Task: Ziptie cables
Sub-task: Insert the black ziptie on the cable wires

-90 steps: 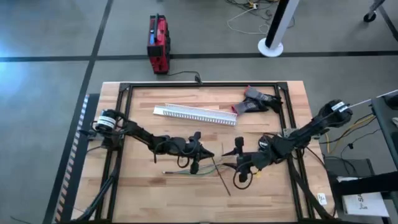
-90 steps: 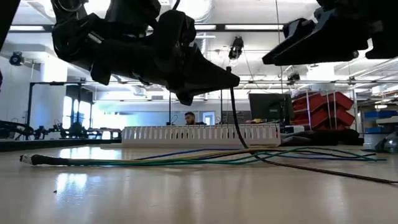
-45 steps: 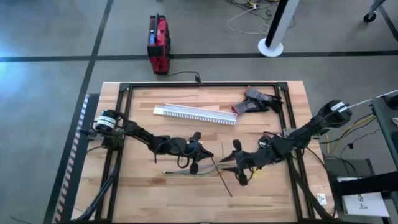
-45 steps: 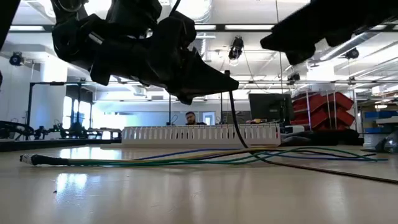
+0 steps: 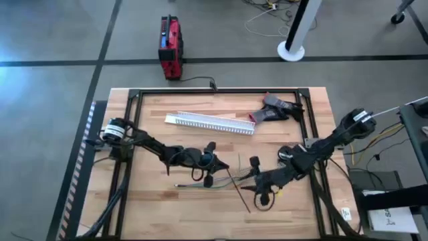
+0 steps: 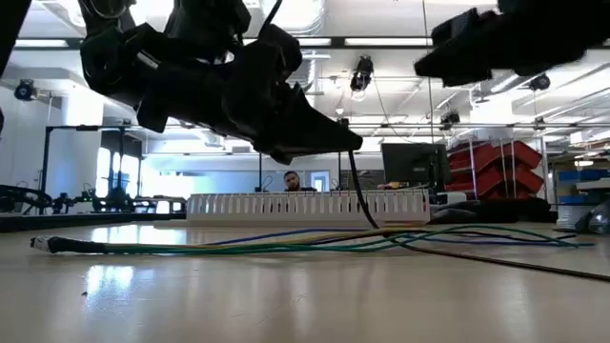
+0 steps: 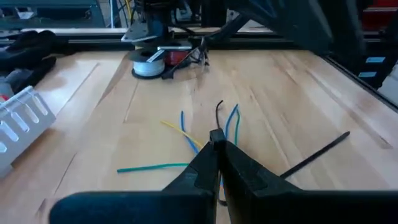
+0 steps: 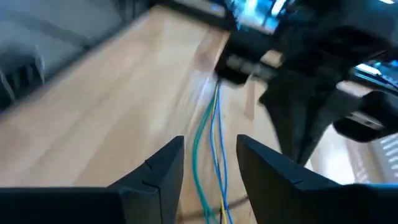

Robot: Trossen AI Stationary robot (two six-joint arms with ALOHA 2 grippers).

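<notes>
The left gripper (image 7: 217, 140), fingers pressed together, pinches the ziptie's end mid-table. The right gripper (image 8: 210, 158), fingers spread, hovers over the cables. The step looks like getting the ziptie (image 5: 239, 192) around the cables, so the next move calls for an accurate pinch on that thin strip.

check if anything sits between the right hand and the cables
Nothing visible does. The right hand is open, and its wrist view shows the cables on bare table just past its fingers.

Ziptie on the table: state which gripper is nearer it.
Left. The left gripper holds the ziptie's upper end. The right gripper hovers open just beside its middle, over the cables.
</notes>
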